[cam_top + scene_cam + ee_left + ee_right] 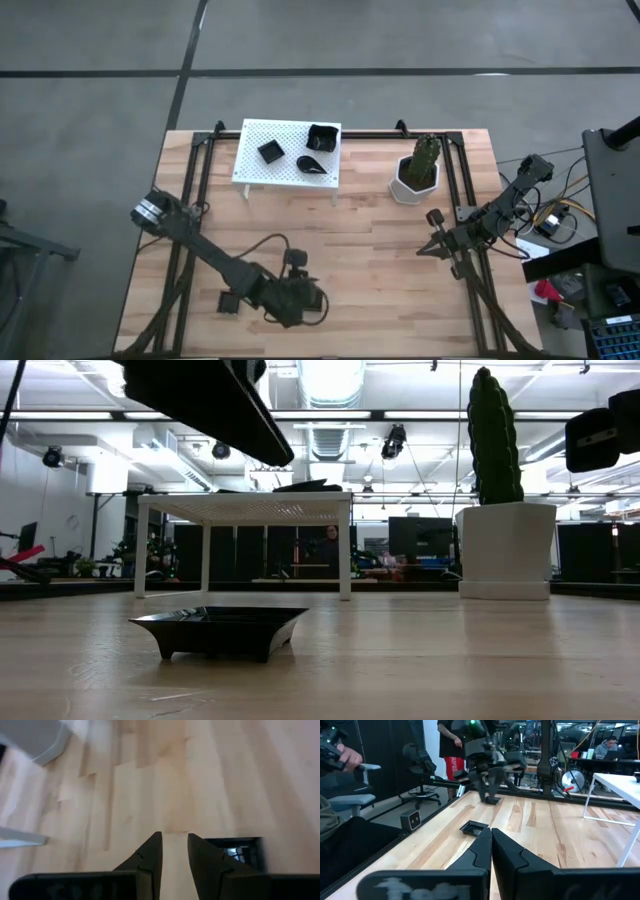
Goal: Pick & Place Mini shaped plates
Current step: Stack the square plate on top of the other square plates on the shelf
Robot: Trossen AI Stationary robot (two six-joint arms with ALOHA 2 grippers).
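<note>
Three black mini plates lie flat on top of the white rack (250,170): a small square (270,151), a raised-rim square (321,137) and a teardrop (313,164). A square plate (229,302) sits on the table near the near edge. Another raised-rim plate (220,630) (235,850) (473,827) rests on the wood beside my left gripper (175,837) (300,292). That gripper hangs above the table, pointing down, narrowly open with bare wood between its fingers. My right gripper (491,831) (427,248) waits shut and empty at the table's right.
The white pot with the green cactus (413,180) (505,550) stands to the right of the rack (245,508). Bare wood lies between the two arms. Black frame rails run along the table's sides. People (452,760) show in the room beyond the table.
</note>
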